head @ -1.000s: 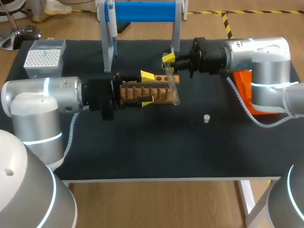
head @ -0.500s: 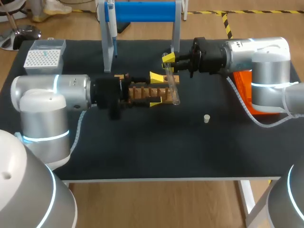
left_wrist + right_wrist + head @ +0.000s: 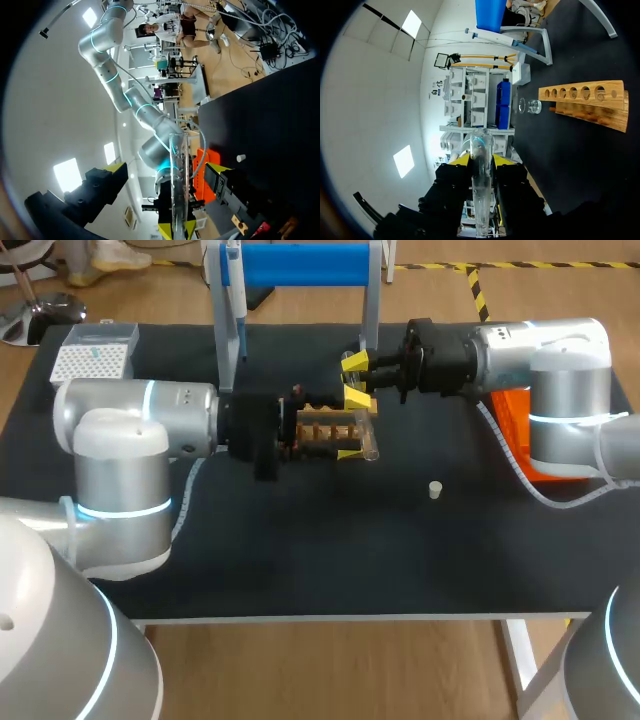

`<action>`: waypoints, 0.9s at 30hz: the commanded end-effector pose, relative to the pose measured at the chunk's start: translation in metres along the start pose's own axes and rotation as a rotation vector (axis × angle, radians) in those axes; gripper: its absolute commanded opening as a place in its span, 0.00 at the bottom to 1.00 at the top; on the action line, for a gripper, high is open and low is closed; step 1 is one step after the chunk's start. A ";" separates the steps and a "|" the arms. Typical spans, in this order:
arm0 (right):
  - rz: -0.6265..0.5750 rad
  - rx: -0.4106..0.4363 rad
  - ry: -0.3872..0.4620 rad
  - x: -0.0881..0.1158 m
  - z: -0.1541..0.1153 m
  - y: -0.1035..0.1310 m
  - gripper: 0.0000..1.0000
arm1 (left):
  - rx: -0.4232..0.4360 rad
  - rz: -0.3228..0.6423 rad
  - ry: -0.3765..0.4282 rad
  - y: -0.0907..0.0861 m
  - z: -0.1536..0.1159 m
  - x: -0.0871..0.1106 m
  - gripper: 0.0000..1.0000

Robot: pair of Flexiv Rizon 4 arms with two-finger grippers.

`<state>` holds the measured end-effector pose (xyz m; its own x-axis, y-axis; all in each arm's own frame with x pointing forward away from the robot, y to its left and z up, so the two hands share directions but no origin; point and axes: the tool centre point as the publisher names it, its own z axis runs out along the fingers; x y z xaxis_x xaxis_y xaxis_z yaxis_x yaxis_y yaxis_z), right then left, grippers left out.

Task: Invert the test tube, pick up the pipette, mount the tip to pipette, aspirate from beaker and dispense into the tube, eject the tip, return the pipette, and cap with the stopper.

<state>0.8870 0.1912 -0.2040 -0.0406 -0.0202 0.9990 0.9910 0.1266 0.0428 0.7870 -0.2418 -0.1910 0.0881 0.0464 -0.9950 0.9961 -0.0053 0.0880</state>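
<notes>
Head view: the right fingers (image 3: 352,362) grip the tube (image 3: 366,430) by its upper end. Its long axis slants down toward the right end of the rack (image 3: 320,428). The left fingers (image 3: 355,398) stand open, one on each side of it. The left arm has slid rightward to the tube; the right arm and tube are unchanged.

Left wrist view: the tube (image 3: 179,175) stands lengthwise between the spread left fingers (image 3: 116,169), touching neither.

Right wrist view: the tube (image 3: 481,142) runs out along the clamped right fingers (image 3: 462,160), above the table (image 3: 580,150).

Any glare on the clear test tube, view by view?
Head view: test tube faint against the rack, no glare. Left wrist view: bright edge highlights, inside the open left gripper. Right wrist view: distinct against pale background, in the right gripper.
</notes>
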 end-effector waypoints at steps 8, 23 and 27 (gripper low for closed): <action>-0.001 0.000 -0.002 0.001 -0.001 0.000 0.00 | 0.000 -0.005 -0.010 0.002 0.011 0.000 1.00; -0.001 0.000 -0.002 0.001 -0.001 0.000 0.00 | 0.017 -0.013 0.017 0.002 0.017 -0.001 0.73; -0.001 0.000 -0.002 0.001 -0.001 0.000 0.00 | 0.019 -0.010 0.017 0.002 0.018 -0.001 0.55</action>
<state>0.8870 0.1912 -0.2040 -0.0406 -0.0201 0.9990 0.9910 0.1265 0.0429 0.7883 -0.2577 -0.1903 0.0767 0.0631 -0.9951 0.9968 -0.0252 0.0753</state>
